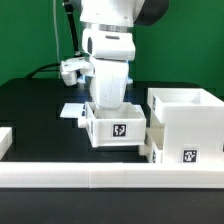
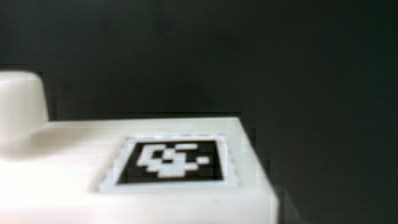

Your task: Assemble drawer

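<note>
Down near the front edge of the bench [image 1: 40, 110], the arm [image 1: 108, 50] stands directly over a small white box [image 1: 118, 124] with a black marker tag [image 1: 121, 130] on its front face. Its gripper is down behind the wrist and the box, with the fingers almost together. Just beside it, toward the exterior view's right, sits the larger drawer body [image 1: 185, 125], touching the box. A white rail [image 1: 110, 180] runs along the front edge. Close up, the wrist view shows the tag [image 2: 175, 161] on a white face [image 2: 71, 150].

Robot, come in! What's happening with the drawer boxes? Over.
Tool low behind small white box, jaws almost together. Bigger white box beside it, apart or touching unclear. Nothing visibly blocking.
</note>
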You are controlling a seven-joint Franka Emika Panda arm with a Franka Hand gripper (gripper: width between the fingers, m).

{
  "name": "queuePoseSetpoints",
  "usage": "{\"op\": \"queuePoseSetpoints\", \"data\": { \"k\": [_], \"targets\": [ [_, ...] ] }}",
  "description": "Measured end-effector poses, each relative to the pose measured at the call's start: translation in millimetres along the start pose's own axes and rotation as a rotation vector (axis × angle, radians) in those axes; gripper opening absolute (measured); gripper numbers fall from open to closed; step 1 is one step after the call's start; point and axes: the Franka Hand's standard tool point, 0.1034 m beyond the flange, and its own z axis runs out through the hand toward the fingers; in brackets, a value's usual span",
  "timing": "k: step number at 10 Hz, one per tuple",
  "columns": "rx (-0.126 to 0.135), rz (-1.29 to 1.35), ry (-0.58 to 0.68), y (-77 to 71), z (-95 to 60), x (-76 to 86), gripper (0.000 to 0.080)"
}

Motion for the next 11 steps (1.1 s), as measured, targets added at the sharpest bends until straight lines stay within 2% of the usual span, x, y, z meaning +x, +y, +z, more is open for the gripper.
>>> {"op": "queuePoseSetpoints", "data": {
  "k": [2,5,7,8,11],
  "targets": [
    [0.0,0.017,0.001,1.0,-0.4,4.7,0.0042],
    [0.002,0.019,0.001,0.4,0.3,3.6,0.0042],
    [-0.022,0.056,0.003,9.5,-4.3,10.7,0.0042],
    [-0.012,0.055,0.0,12.4,-5.1,12.1,0.0042],
    [-0.009,0.107,0.003,13.4,-2.4,17.5,0.0042]
  ]
}}
